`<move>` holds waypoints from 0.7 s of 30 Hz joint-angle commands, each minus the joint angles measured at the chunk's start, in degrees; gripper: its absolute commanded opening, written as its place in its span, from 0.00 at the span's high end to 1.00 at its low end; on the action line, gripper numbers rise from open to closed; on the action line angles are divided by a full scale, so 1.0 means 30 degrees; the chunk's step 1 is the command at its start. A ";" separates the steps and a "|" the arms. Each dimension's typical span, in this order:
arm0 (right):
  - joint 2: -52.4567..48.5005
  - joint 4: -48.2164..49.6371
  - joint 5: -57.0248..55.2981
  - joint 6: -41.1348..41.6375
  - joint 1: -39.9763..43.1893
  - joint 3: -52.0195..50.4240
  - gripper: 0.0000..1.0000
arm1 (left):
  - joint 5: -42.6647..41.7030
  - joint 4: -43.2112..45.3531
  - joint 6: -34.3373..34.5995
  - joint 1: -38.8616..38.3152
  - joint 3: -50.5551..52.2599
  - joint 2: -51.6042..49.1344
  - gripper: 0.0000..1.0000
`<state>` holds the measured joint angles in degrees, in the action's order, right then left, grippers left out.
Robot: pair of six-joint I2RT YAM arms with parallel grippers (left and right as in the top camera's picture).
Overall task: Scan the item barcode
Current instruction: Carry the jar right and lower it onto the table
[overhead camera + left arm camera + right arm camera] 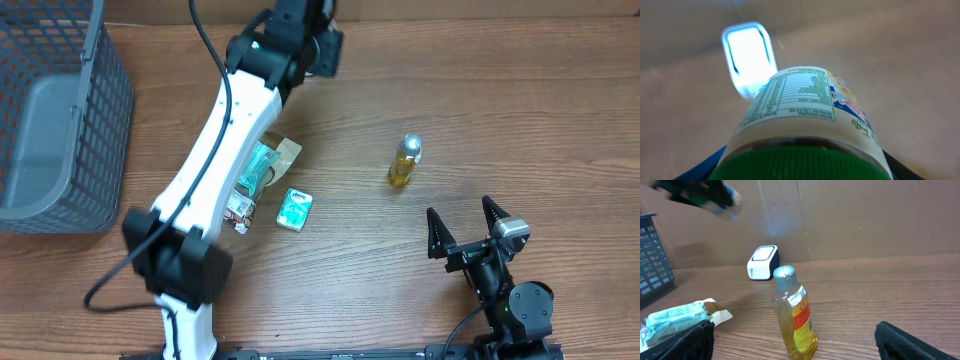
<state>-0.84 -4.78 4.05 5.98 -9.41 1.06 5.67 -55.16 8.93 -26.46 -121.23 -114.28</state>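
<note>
**benchrat:** The overhead only gets you so far. The left gripper (322, 45) is right up against the top edge, centre of frame, and the arm hides whatever it's carrying. Anyone see more?

**yam_fan:** The left wrist view sorts it out. A green-capped bottle (805, 115) fills the lower middle, cap toward the lens and nutrition label facing up. Dark fingers (700, 170) hug it at both bottom corners, so the jaws are pinching that bottle. Past its far end, upper left of the frame, the scanner (747, 55) window glows white-blue, apart from the bottle. Can't tell which side has the barcode.

**benchrat:** And the right wrist cam?

**yam_fan:** That one gives the side-on look. The scanner is a small white box left of centre, backed against the cardboard wall (865, 215). The left gripper is just a dark blur in the upper left corner, above and left of the scanner and off the table (500, 110).

**benchrat:** Room to move?

**yam_fan:** The right gripper (458, 205) sits lower right in the overhead, near the bottom edge, fingers spread wide around nothing. The oil bottle (405, 162) stands upright above it in frame, not touching. The basket (60, 120) takes up the upper left edge. The snack packets (262, 170) lie partly under the left arm, with the teal box (295, 208) just beside them. The upper right is bare wood.
</note>
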 commanded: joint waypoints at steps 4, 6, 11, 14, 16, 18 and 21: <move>0.0226 0.0058 -0.0182 -0.0066 0.0058 -0.0197 0.00 | -0.2849 -0.4707 0.2186 -0.0940 -0.0117 0.0044 0.91; 0.0226 0.0058 -0.0182 -0.0066 0.0058 -0.0197 0.00 | -0.3679 -0.5923 0.2178 -0.1202 -0.0109 -0.0160 0.92; 0.0226 0.0058 -0.0182 -0.0066 0.0058 -0.0204 0.00 | -0.4408 -0.7526 0.2193 -0.1712 -0.0095 -0.0597 0.96; 0.0226 0.0058 -0.0182 -0.0066 0.0058 -0.0197 0.00 | -0.4401 -0.7810 0.2856 -0.1967 0.0073 -0.0743 0.96; 0.0226 0.0058 -0.0182 -0.0066 0.0058 -0.0197 0.00 | -0.4393 -0.7847 0.3534 -0.2142 0.0211 -0.0823 0.96; 0.0226 0.0058 -0.0182 -0.0066 0.0058 -0.0204 0.00 | -0.4379 -0.7810 0.3847 -0.2310 0.0335 -0.0882 0.96; 0.0226 0.0058 -0.0182 -0.0066 0.0058 -0.0197 0.00 | -0.4386 -0.7563 0.4269 -0.2557 0.0656 -0.0882 0.96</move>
<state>-0.84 -4.73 4.03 5.98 -9.41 1.06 -6.52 -78.32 18.85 -33.39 -120.01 -116.18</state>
